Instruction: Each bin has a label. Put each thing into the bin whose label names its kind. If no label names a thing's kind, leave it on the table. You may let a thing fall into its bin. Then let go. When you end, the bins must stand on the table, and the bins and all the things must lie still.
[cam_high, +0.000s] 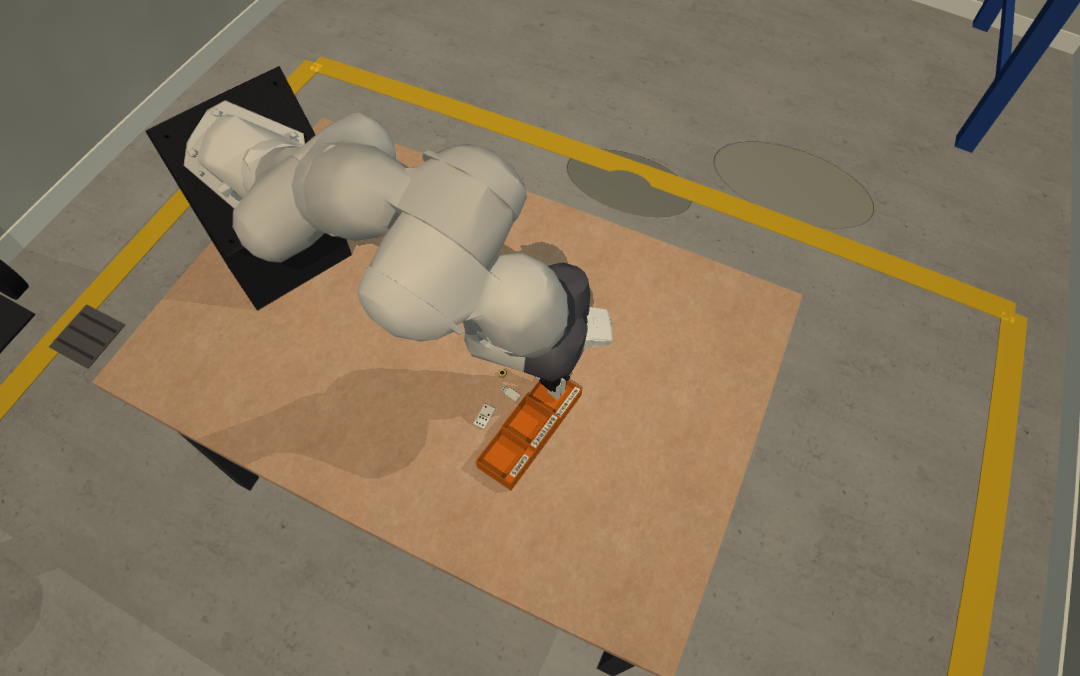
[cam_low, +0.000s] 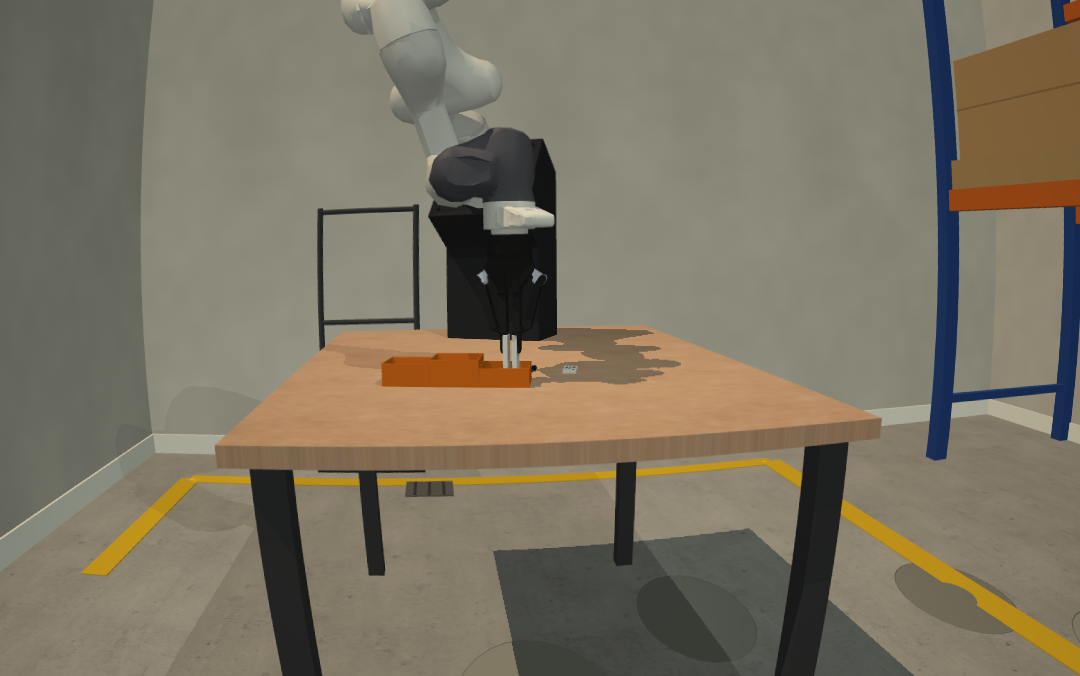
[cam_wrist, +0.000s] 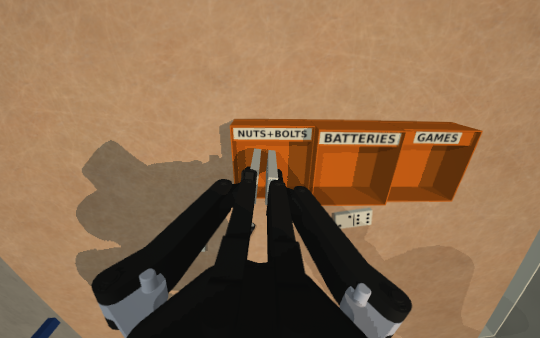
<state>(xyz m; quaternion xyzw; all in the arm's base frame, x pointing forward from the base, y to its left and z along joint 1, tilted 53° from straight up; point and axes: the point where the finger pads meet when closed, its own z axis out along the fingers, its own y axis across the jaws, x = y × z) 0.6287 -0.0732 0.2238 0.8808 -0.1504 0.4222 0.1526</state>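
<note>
Three orange bins stand joined in a row, labelled NUTS+BOLTS (cam_wrist: 295, 165), BATTERIES (cam_wrist: 357, 167) and GAMES (cam_wrist: 435, 162); the row also shows in the overhead view (cam_high: 530, 434). My gripper (cam_wrist: 263, 160) is slightly open, its fingertips reach down into the NUTS+BOLTS bin, and I see nothing between them. A white domino (cam_wrist: 353, 219) lies on the table just outside the BATTERIES bin. In the overhead view a small brown ring-shaped nut (cam_high: 502, 372) and a small pale oblong piece (cam_high: 510, 391) lie on the table beside the bins, near the domino (cam_high: 483, 416).
The arm's base stands on a black plate (cam_high: 239, 183) at the table's far corner. A black cabinet (cam_low: 502, 263) and a metal frame (cam_low: 368, 271) stand behind the table. The table edge is well away from the bins.
</note>
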